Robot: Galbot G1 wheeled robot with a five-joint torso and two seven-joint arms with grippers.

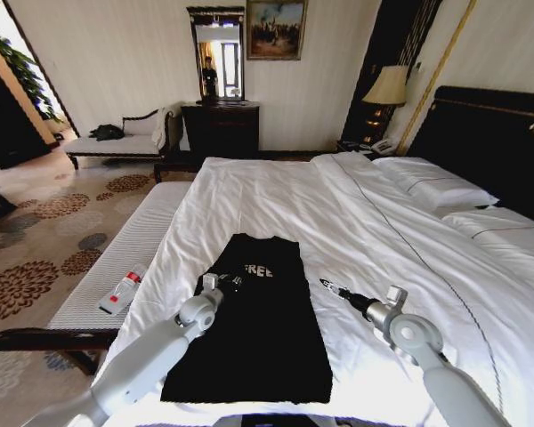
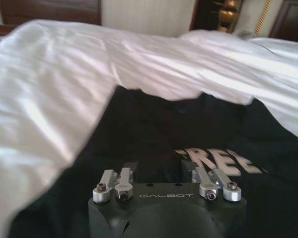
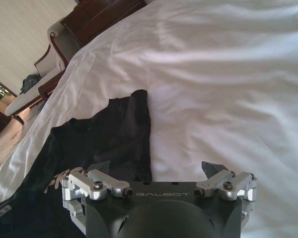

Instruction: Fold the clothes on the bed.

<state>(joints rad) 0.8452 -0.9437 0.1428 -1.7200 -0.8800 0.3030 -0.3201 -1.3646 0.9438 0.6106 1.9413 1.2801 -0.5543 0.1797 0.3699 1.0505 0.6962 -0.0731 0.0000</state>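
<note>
The clothes are one black T-shirt [image 1: 258,329] with white "FREE" lettering, lying flat as a long narrow strip near the foot of the bed [image 1: 374,231]. My left gripper [image 1: 222,283] hovers open over the shirt's left edge beside the lettering; in the left wrist view the left gripper [image 2: 161,166] is low above the black cloth [image 2: 154,129]. My right gripper [image 1: 329,286] is open over the white sheet just right of the shirt. The right wrist view has the right gripper [image 3: 154,168] spanning the shirt's edge [image 3: 124,134] and the bare sheet.
A white upholstered bench [image 1: 133,240] runs along the bed's left side with a small white and red object [image 1: 122,292] on it. Pillows [image 1: 436,187] and a dark headboard [image 1: 498,142] are at the right. A dark dresser [image 1: 221,129] stands beyond the bed.
</note>
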